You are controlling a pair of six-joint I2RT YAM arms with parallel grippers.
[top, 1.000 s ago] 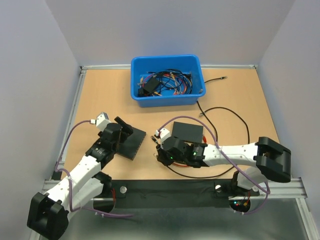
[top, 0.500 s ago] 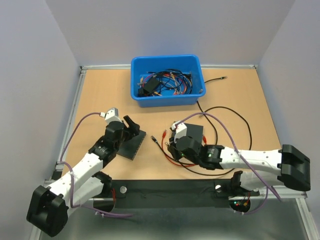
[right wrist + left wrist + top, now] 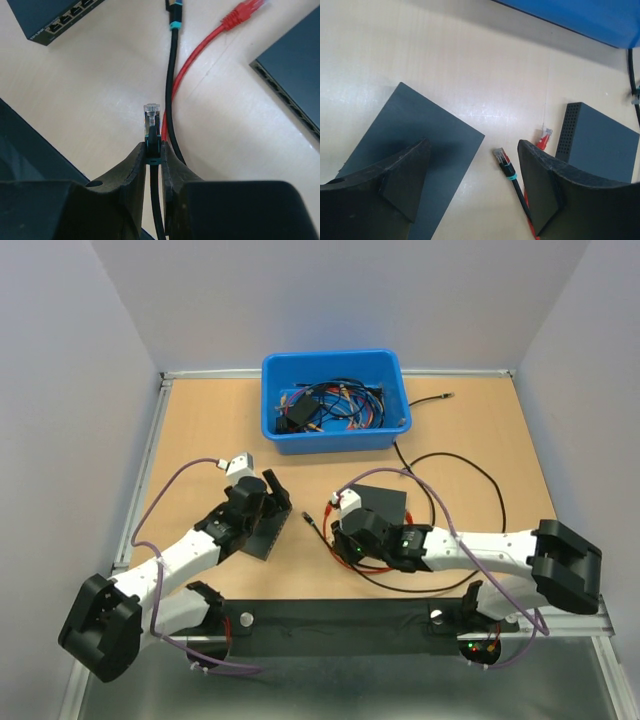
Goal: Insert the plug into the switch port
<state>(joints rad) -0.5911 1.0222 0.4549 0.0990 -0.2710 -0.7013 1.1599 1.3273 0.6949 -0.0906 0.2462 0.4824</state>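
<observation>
A red-booted plug on a thin red cable lies on the table beside a second dark box [image 3: 295,75]; it also shows in the left wrist view [image 3: 543,139]. The switch [image 3: 262,532] is a flat dark box, its port row [image 3: 60,22] facing the right arm. My left gripper [image 3: 475,150] hangs open over the switch's right edge [image 3: 415,130], holding nothing. My right gripper [image 3: 154,145] is shut on the plug, clear with a teal band on a black cable, a little above the table between the two boxes. The black cable's other plug [image 3: 502,159] lies near the red one.
A blue bin [image 3: 335,444] of tangled cables stands at the back centre. A thin black cable [image 3: 480,472] loops over the table right of the second dark box [image 3: 378,504]. A black rail [image 3: 340,625] runs along the near edge.
My left gripper has swung right and forward over the switch's right end, staying open. The right arm pulled back and shifted, its grip on the black cable's plug unchanged.
</observation>
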